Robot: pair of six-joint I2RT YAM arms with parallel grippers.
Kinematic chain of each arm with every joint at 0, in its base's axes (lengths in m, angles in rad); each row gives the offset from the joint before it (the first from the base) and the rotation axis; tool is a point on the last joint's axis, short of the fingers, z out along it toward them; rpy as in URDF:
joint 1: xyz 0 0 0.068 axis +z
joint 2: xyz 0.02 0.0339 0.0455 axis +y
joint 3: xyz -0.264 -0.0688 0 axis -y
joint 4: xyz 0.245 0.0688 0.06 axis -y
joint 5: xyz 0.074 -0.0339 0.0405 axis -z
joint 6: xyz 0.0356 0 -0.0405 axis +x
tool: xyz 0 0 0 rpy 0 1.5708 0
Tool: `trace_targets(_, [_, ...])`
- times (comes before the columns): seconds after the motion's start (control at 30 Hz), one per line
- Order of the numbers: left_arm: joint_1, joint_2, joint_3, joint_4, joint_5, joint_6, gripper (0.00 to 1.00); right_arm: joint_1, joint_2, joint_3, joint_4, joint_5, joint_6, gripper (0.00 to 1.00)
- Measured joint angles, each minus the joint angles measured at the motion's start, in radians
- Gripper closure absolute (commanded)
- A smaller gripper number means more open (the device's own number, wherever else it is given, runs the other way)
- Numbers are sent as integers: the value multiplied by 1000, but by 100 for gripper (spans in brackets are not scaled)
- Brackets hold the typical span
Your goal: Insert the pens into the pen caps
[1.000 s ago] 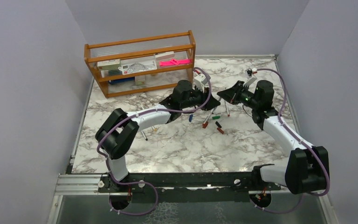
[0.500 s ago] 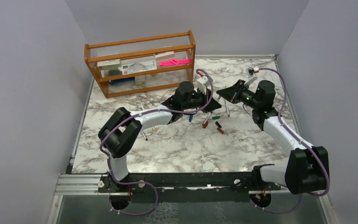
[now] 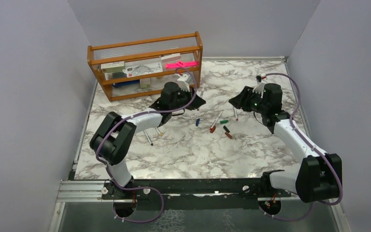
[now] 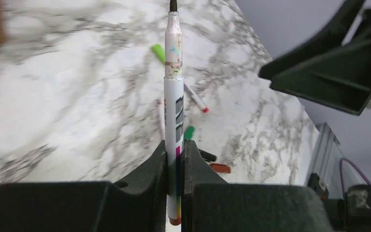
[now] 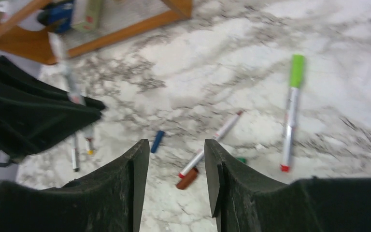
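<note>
**Status of the work**

1. Left gripper: the jaws are pressed onto the lower white barrel of the held pen. Its bare dark tip points away from the wrist. This pen appears lifted off the table, near the wooden rack. It has no cap on it.

2. Right gripper: the jaws are spread with nothing between them. It hangs above the scattered pens and caps at mid-table.

3. Probably done: the green-capped pen lies flat on the table. Its long green end reads as a fitted cap. Treat this one as complete, subject to a closer look.

4. Not yet done:
   - the held pen, which needs a cap;
   - the red-ended pen, which lies uncapped just beside the brown-red cap;
   - the loose caps on the table: the blue cap, the green cap, the dark cap and the brown-red cap.

5. Two more slim pens lie beyond the left gripper in the right wrist view. They are too blurred for you to tell whether they are capped.

Judge the task as early, with most pairings outstanding.
</note>
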Motion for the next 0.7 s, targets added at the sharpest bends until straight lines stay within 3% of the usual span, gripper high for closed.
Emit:
trace_targets(0.2, [86, -87, -79, -4, -41, -26, 100, 0, -10, -48, -173, 153, -53, 44])
trace_targets(0.47, [68, -95, -80, 3, -40, -43, 100, 24, -17, -178, -254, 168, -58, 43])
trace_targets(0.7, [68, -94, -83, 3, -40, -43, 100, 114, -18, -190, -282, 219, -59, 43])
